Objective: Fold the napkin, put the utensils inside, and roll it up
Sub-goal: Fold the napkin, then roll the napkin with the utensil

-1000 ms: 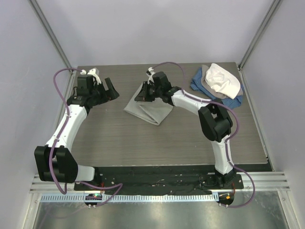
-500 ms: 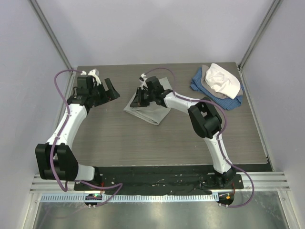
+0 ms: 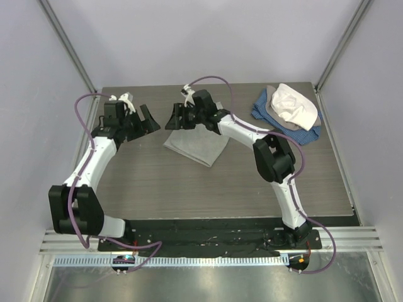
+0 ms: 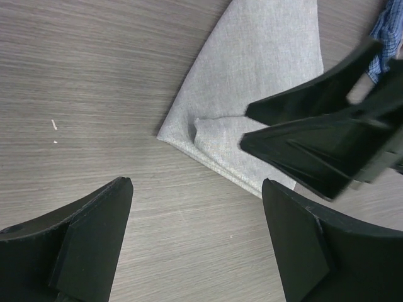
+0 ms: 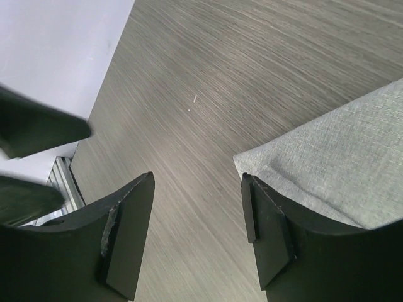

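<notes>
The napkin (image 3: pixel 196 146) is a light grey cloth lying folded on the table, also seen in the left wrist view (image 4: pixel 252 82) and the right wrist view (image 5: pixel 340 163). My right gripper (image 3: pixel 172 121) (image 5: pixel 198 178) hangs open just left of the napkin's upper left corner, with only bare table between its fingers. My left gripper (image 3: pixel 149 118) (image 4: pixel 196 184) is open too, over bare table a little left of the right one. The right gripper's black fingers (image 4: pixel 315 126) show above the napkin. The utensils are out of view.
A heap of blue, grey and white cloths (image 3: pixel 286 110) (image 4: pixel 387 31) lies at the back right corner. The dark wood-grain table (image 3: pixel 189 182) is closed in by pale walls at the back and sides. The two grippers are close together.
My right gripper has opened and let go of the napkin, moving left past its corner toward the left gripper. The napkin now lies flat. The left gripper has hardly moved.
</notes>
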Motion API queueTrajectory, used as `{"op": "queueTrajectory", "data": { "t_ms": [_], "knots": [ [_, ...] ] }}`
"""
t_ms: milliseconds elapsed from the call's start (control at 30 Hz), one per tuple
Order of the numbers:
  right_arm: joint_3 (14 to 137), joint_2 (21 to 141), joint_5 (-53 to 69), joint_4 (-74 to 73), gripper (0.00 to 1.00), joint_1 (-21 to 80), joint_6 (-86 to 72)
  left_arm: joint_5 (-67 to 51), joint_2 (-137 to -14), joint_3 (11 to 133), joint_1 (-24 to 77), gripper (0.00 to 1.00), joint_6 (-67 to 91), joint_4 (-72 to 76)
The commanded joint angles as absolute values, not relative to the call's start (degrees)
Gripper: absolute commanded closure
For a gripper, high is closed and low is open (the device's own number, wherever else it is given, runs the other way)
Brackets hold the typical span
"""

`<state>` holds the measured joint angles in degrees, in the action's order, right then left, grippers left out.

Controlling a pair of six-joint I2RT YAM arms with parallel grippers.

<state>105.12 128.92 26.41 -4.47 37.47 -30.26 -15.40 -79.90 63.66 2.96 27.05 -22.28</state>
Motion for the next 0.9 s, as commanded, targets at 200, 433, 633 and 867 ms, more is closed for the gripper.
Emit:
{"op": "queueTrajectory", "data": {
  "t_ms": [200,433,633,867],
  "knots": [
    [87.93,111.03,19.35,-4.04,0.36,35.16,-24.26,-20.04,-89.99,65.82,6.23,0.16,31.2,-18.81],
    [71.47,101.96,14.51,-2.64,0.37,33.66,-30.32,-17.05,-99.4,73.03,8.61,0.23,27.87,-21.88],
    [61.36,95.28,13.97,-2.29,0.36,31.03,-33.31,-15.83,-103.36,74.44,8.96,0.18,23.82,-22.06],
    [55.73,94.48,15.46,-1.58,0.37,27.69,-36.21,-15.03,-105.38,73.92,9.23,0.16,21.45,-22.15]
  ]
}}
